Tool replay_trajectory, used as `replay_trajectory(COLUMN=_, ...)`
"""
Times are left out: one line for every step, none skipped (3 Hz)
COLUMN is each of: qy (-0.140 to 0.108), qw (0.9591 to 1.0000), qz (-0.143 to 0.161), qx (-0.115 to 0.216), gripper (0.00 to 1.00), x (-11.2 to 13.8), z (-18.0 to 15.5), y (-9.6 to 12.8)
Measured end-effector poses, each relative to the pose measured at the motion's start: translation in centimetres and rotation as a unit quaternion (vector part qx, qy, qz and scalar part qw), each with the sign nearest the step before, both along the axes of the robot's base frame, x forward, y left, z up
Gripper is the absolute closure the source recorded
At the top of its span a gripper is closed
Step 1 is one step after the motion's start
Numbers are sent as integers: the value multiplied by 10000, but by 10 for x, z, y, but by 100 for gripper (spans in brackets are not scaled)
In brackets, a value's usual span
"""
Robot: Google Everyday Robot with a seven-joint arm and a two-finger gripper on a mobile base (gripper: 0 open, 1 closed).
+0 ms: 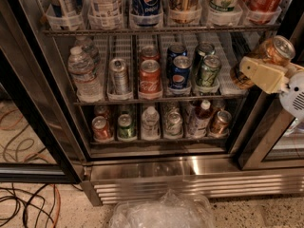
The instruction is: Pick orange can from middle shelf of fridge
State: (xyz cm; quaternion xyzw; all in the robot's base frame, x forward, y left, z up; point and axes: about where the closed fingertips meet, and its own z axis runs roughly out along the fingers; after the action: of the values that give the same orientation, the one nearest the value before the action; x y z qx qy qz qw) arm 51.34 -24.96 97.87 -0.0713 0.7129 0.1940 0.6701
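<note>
My gripper point(260, 69) is at the right, in front of the fridge's right door frame and level with the middle shelf point(161, 99). It is shut on the orange can point(275, 51), which is tilted with its silver top up and to the right, out of the rack. One cream finger point(263, 75) lies across the can's front. The middle shelf holds a water bottle point(84, 75), a silver can point(119, 75), red Coca-Cola cans point(150, 77), blue Pepsi cans point(181, 75) and green-and-silver cans point(208, 70). Its rightmost lane point(232, 80) is bare.
The top rack holds cans such as a Pepsi point(145, 1). The bottom rack point(156, 139) holds small cans and bottles. The steel base grille point(190, 186) runs below. A crumpled clear plastic bag point(161, 213) lies on the floor in front. Cables point(23, 203) lie at the left.
</note>
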Motion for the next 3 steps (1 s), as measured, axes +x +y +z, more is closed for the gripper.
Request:
replay_trajectory(qy=0, qw=10000, qz=1, qx=0, gripper=100, x=0, z=0, y=0)
replay_trajectory(qy=108, qw=9990, qz=407, qx=137, gripper=100, x=-5, z=-6, y=25)
replay_trajectory(qy=302, qw=9886, qz=1189, qx=874, gripper=100, x=-29, z=-8, y=61)
